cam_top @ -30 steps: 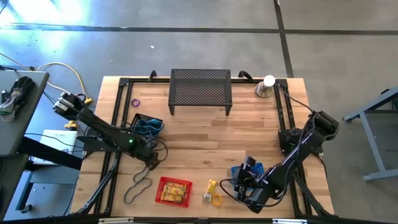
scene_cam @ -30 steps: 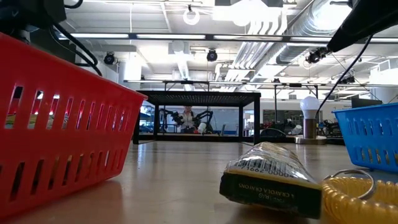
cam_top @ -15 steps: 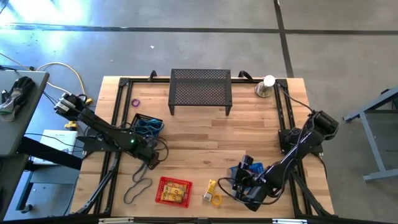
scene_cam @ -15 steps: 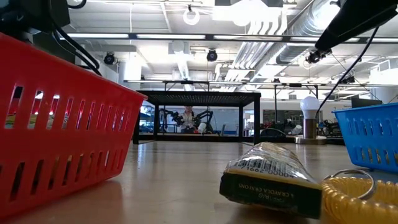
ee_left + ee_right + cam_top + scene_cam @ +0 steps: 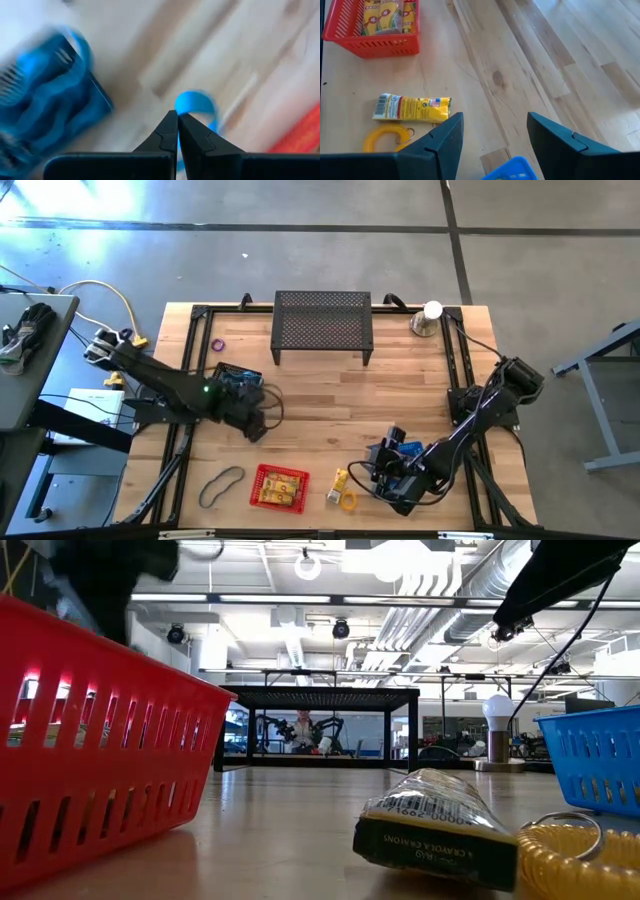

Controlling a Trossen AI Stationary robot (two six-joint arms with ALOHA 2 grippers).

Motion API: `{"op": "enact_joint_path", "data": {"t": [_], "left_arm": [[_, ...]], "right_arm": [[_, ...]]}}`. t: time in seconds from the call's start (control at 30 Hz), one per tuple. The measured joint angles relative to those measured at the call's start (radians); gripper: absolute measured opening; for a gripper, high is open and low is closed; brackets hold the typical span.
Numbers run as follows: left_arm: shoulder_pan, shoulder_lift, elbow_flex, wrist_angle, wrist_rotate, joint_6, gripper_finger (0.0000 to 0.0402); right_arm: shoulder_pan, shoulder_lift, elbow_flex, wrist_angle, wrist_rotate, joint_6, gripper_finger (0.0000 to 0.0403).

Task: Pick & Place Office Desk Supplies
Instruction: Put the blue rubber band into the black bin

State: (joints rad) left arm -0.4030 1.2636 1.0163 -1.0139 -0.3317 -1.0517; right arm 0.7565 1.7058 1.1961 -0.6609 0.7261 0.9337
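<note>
Above the table, left gripper pinching teal band

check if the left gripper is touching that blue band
Touching. In the left wrist view the left gripper is shut on the blue band, which loops out from between its fingertips.

A black mesh stand is at the far edge of the wooden surface. A silver cone with a white ball stands beside it.
</note>
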Motion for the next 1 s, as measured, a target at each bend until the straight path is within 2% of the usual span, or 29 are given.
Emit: {"op": "enact_joint_path", "data": {"t": [0.23,0.4,0.63,1.0], "left_arm": [[0.079,-0.005,0.177,-0.223,-0.194,0.036,0.0001],[0.147,-0.006,0.212,-0.371,-0.282,0.021,0.0001],[0.217,-0.005,0.204,-0.562,-0.304,-0.088,0.0001],[0.253,-0.003,0.168,-0.558,-0.302,-0.081,0.0001]], "right_arm": [[0.0,0.0,0.0,0.0,0.0,0.001,0.0208],[0.0,0.0,0.0,0.001,0.0,0.003,0.0208],[0.0,0.0,0.0,0.008,0.0,0.003,0.0208],[0.001,0.0,0.0,0.009,-0.003,0.006,0.0208]]}}
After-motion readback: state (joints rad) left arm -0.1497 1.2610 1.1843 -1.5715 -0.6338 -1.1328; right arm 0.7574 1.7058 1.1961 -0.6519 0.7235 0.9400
